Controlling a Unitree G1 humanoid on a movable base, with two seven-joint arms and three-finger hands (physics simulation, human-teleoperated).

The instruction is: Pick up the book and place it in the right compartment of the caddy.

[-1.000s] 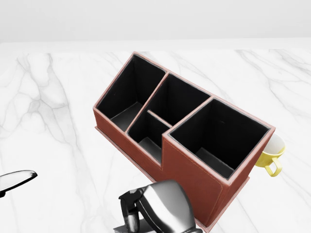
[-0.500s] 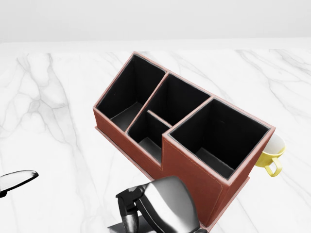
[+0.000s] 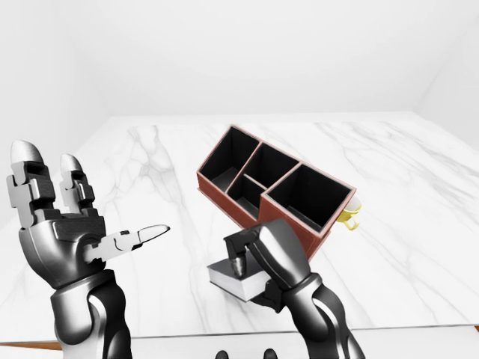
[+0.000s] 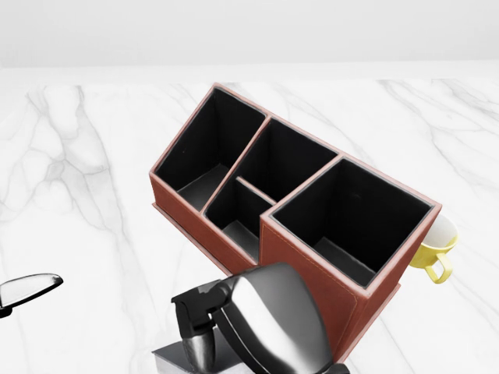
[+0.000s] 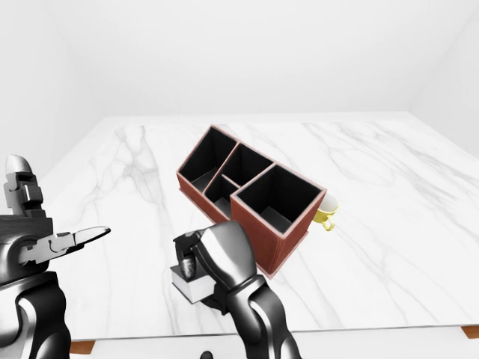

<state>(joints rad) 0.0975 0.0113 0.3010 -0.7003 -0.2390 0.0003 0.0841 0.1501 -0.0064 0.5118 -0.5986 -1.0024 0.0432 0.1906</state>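
Book (image 3: 228, 278) is in the right hand (image 3: 263, 263) at the lower middle of the left-eye view, fingers wrapped over its top, so I'd call that a real grip and not just resting on it. It sits low near the bottom edge of the table (image 3: 150, 172), just below-left of the caddy (image 3: 273, 191). Whether it's clear of the marble or touching it, I honestly can't tell from these angles.

Left hand (image 3: 63, 232) is way off at the left edge of the left-eye view, fingers spread wide, holding nothing and well apart from everything else.

Going outward, the caddy sits diagonally across the middle of the table, four dark compartments. The big one at its right end (image 4: 351, 222) looks empty, and it's the one nearest the hand. A yellow cup (image 4: 435, 249) peeks out from past the caddy's right end in the head view, very close to the wall or touching it.

My read: the grab step is done or nearly so, and the carry is up next. The book would have to come up above the caddy's rim, go right and up in the frame, then tip on edge so it slides down into that right compartment without catching the wall.
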